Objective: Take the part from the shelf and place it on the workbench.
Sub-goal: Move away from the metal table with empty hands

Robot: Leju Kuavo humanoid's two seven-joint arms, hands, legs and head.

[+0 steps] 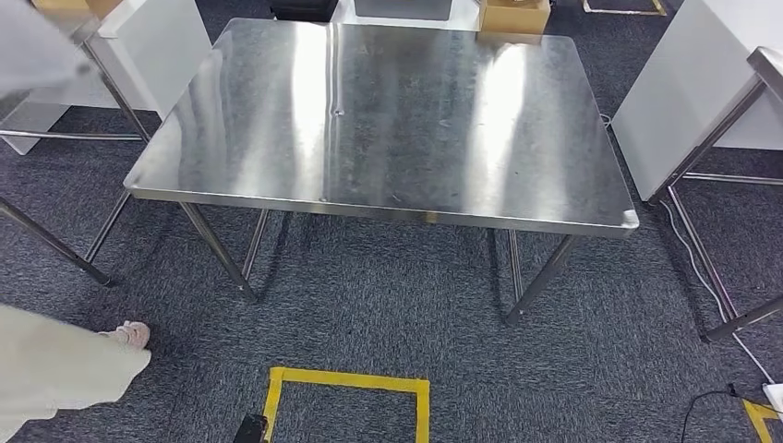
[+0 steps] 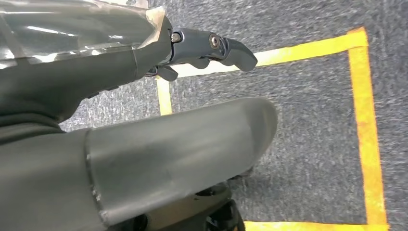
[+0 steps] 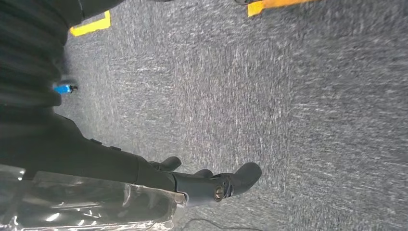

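Observation:
The steel workbench point(image 1: 388, 120) stands straight ahead of me in the head view, its shiny top bare. In the left wrist view my left hand point(image 2: 144, 62) hangs over the grey carpet, its dark fingers point(image 2: 226, 48) stretched out apart from the thick thumb point(image 2: 192, 149), and it holds nothing. My right hand point(image 3: 144, 173) hangs the same way in the right wrist view, with its fingers point(image 3: 238, 179) loosely extended and nothing in them.
A person's trouser leg and shoe point(image 1: 129, 334) are at the lower left. A yellow tape square point(image 1: 346, 383) marks the carpet before the bench. Further steel frames stand at left point(image 1: 55, 245) and right point(image 1: 711, 148), and a cable point(image 1: 692, 249) runs along the floor.

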